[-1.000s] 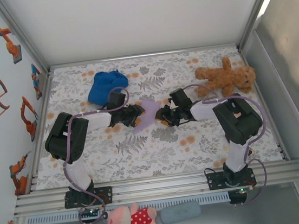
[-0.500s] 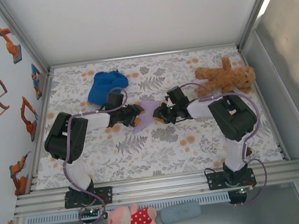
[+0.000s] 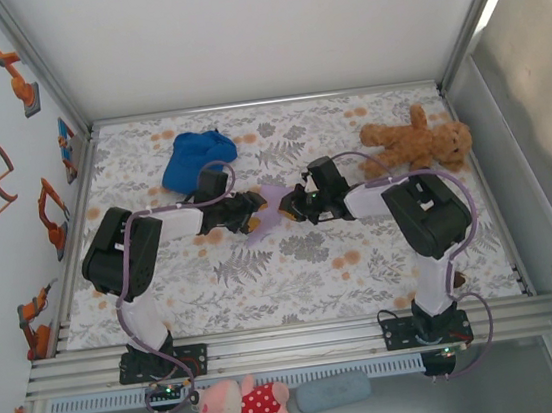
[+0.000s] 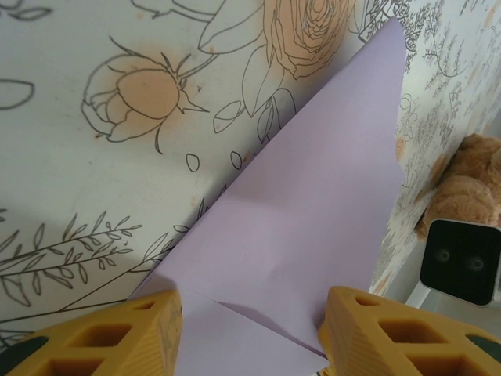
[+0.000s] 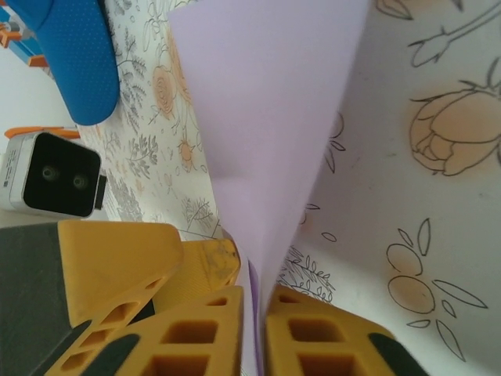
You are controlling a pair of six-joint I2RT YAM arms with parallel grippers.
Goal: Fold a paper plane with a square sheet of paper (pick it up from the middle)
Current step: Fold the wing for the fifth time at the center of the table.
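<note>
The lavender sheet of paper (image 3: 269, 207), folded to a point, lies mid-table between both grippers. In the left wrist view the paper (image 4: 313, 211) shows a diagonal fold and tapers away from me. My left gripper (image 3: 254, 207) is open, its yellow fingers (image 4: 94, 337) standing on either side of the paper's wide end (image 4: 250, 345). My right gripper (image 3: 292, 207) comes from the opposite side and is shut on the paper's raised edge (image 5: 254, 329). From there the paper (image 5: 266, 117) rises away between its fingers, whose pads are pressed on the thin edge.
A blue cap (image 3: 198, 158) lies back left, close behind the left arm. A brown teddy bear (image 3: 417, 144) lies back right. A pink plush toy (image 3: 238, 408) and a grey-blue pad (image 3: 332, 392) sit off the table's front edge. The floral mat (image 3: 295, 275) is bare in front.
My right gripper has moved left and slightly back to the paper and closed on its edge. The left gripper has stayed in place, jaws a touch wider.
</note>
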